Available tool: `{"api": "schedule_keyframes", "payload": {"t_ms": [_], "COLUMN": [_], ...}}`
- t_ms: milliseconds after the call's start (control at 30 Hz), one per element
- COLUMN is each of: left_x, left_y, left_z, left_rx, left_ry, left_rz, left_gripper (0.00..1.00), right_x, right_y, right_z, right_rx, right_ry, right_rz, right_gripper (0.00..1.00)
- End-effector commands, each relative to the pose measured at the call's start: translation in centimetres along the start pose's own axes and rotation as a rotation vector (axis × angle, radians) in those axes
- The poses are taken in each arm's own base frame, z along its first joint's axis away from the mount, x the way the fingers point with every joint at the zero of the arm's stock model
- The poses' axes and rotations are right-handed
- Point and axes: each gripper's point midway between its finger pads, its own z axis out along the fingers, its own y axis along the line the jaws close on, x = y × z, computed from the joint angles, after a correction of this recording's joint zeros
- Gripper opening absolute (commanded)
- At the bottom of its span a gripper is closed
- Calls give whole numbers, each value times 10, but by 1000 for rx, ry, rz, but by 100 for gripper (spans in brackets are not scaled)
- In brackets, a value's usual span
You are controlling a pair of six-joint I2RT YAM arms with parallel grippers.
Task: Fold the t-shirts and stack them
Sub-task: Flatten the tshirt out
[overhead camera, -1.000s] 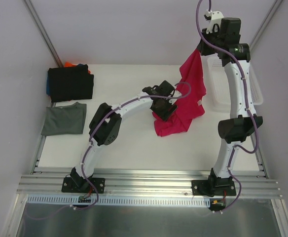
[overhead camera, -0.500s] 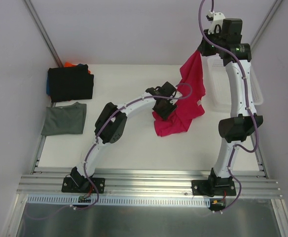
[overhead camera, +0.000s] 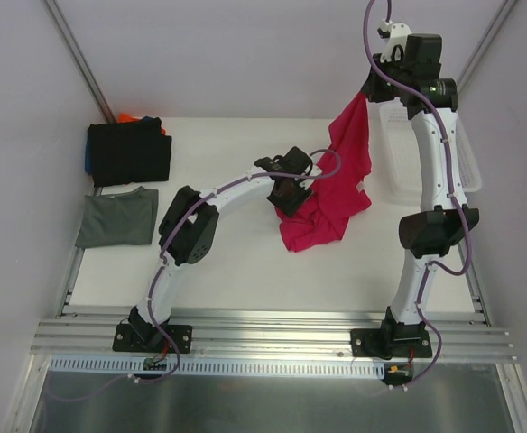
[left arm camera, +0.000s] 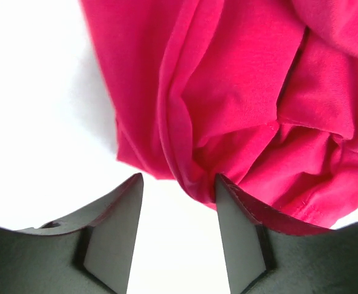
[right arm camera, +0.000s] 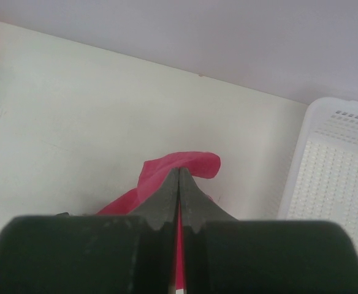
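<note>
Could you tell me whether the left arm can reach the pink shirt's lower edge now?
Probably yes: the left gripper is open right at the lower folds of the pink shirt, with nothing between.
</note>
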Motion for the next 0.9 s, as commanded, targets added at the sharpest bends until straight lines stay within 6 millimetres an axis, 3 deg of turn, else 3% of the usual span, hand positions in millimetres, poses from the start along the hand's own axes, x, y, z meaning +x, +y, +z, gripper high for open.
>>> {"api": "schedule_keyframes", "payload": {"t_ms": [0, 267, 567, 667, 767, 867], "left_x": [-11, -8, -7, -6, -3, 1], "left_y": [10, 5, -4, -9, -11, -12], "left_z": [-34, -29, -32, -30, -26, -22], "left_rx": [-38, -25, -17, 9, 13, 16], "left_ry": [-52, -40, -39, -35, -24, -12], "left_rz": [-15, -12, -19, -22, -25, -27], "left_gripper": [46, 34, 51, 51, 43, 26], "right_x": [-28, -30, -27, -27, -26, -26], "right_y": [2, 2, 0, 0, 1, 0], "right_z": [-13, -17, -16, -13, -12, -12], "right_rx": [-7, -3, -4, -7, -9, -8], "right_ry": [-87, -90, -84, -82, -81, -79], "right_rz": [-6, -13, -6, -2, 2, 1], "right_gripper": [1, 1, 0, 1, 1, 1]}}
